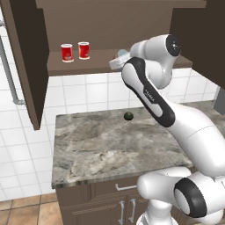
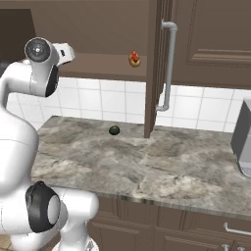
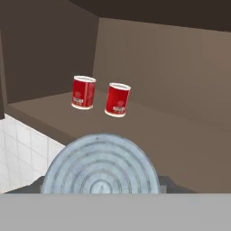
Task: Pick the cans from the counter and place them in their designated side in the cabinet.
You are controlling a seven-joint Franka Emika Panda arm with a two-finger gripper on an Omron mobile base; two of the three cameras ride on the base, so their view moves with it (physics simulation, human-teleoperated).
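My gripper (image 3: 101, 188) is shut on a can with a ringed blue-grey top (image 3: 101, 164), which looms large at the bottom of the hand view, dark fingertips at either side. Two red cans (image 3: 83, 92) (image 3: 117, 99) with white rims stand upright side by side on the cabinet shelf (image 3: 180, 144), ahead and to the left. From the left base view the same red cans (image 1: 67, 52) (image 1: 84, 50) sit at the shelf's left end, and my hand (image 1: 117, 60) is raised to shelf height right of them, above the counter (image 1: 110, 145).
A dark green round fruit (image 1: 128, 116) lies near the counter's back wall. A hot dog (image 2: 134, 59) rests on the shelf's right part. The open cabinet doors (image 1: 26, 66) (image 2: 156, 68) flank the shelf. A grey appliance (image 2: 242, 142) stands at the far right.
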